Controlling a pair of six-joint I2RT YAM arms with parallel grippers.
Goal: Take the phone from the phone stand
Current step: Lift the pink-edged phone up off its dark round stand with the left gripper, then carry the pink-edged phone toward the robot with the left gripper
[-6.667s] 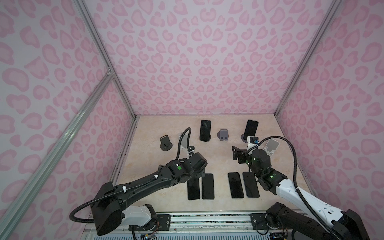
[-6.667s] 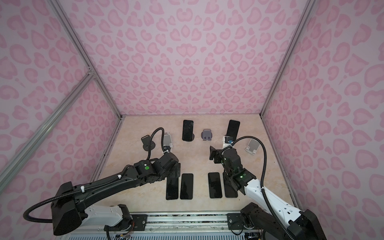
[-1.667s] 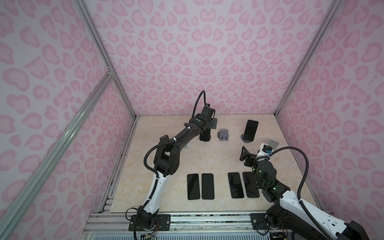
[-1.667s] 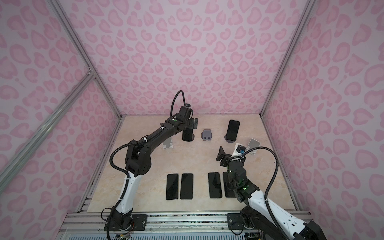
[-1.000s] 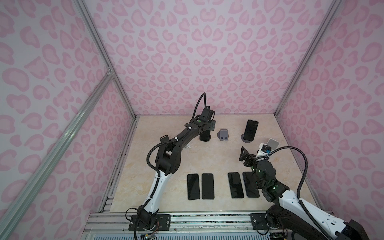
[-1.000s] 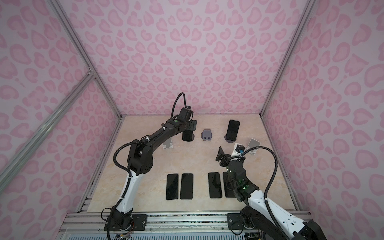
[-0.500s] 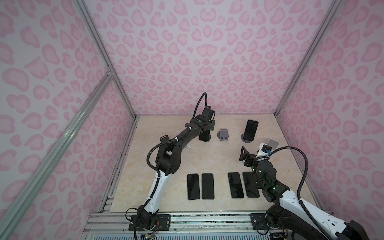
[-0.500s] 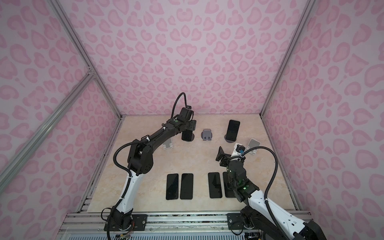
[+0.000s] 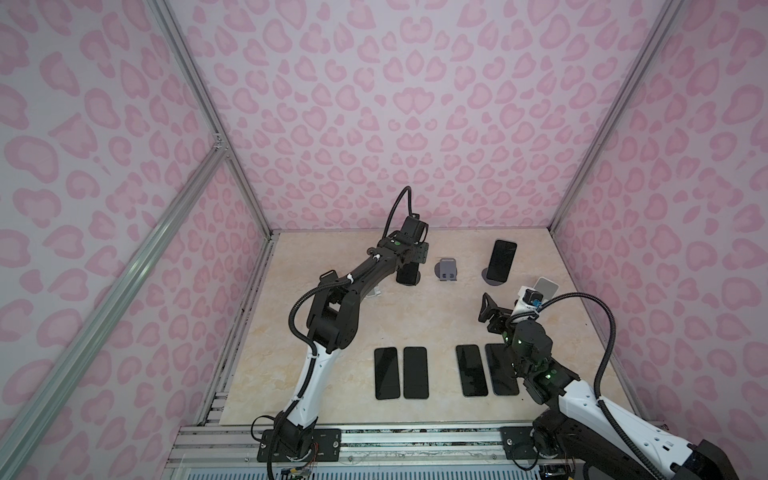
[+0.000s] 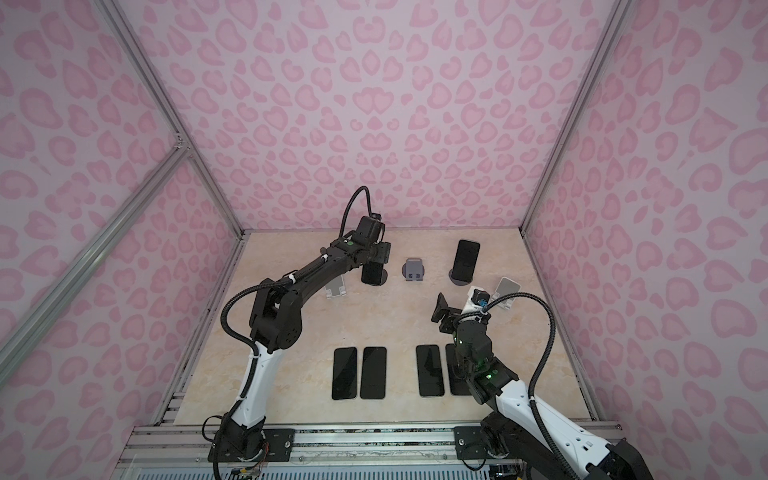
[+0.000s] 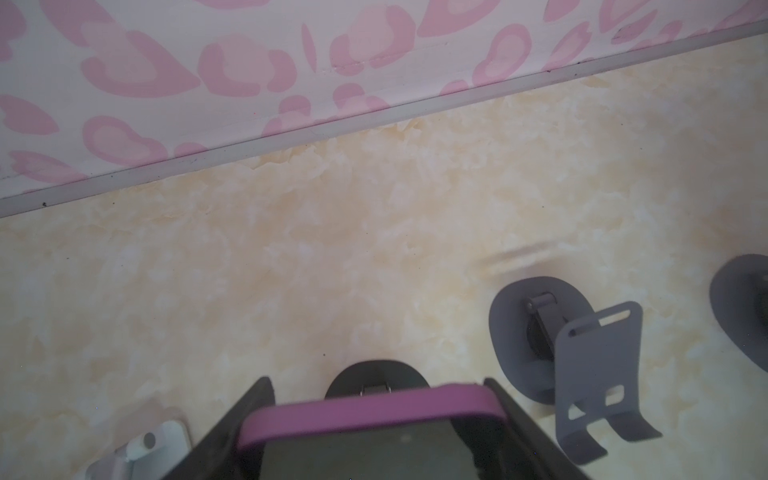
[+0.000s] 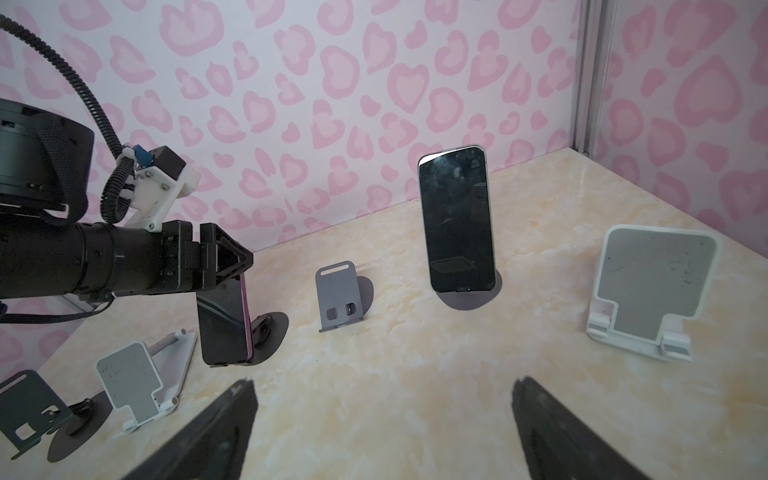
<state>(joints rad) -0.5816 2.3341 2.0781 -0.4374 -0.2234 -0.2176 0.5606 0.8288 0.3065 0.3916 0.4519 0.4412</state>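
Observation:
The phone, black with a purple case, stands upright on the black phone stand at the back of the table, left of centre. My left gripper is over its top end, a finger pressing on each side edge, shut on it. In both top views the phone shows just below the left gripper. The phone's bottom edge still rests at the stand's base. My right gripper hovers open and empty over the middle right of the table.
A second phone leans on a round grey stand at the back right. An empty grey stand sits between the two phones. White stands and a dark stand stand empty. Several phones lie flat near the front edge.
The left jaws have closed in on the sides of the phone over the last second. Earlier the left arm reached from the front phones to the back. The right arm is still.

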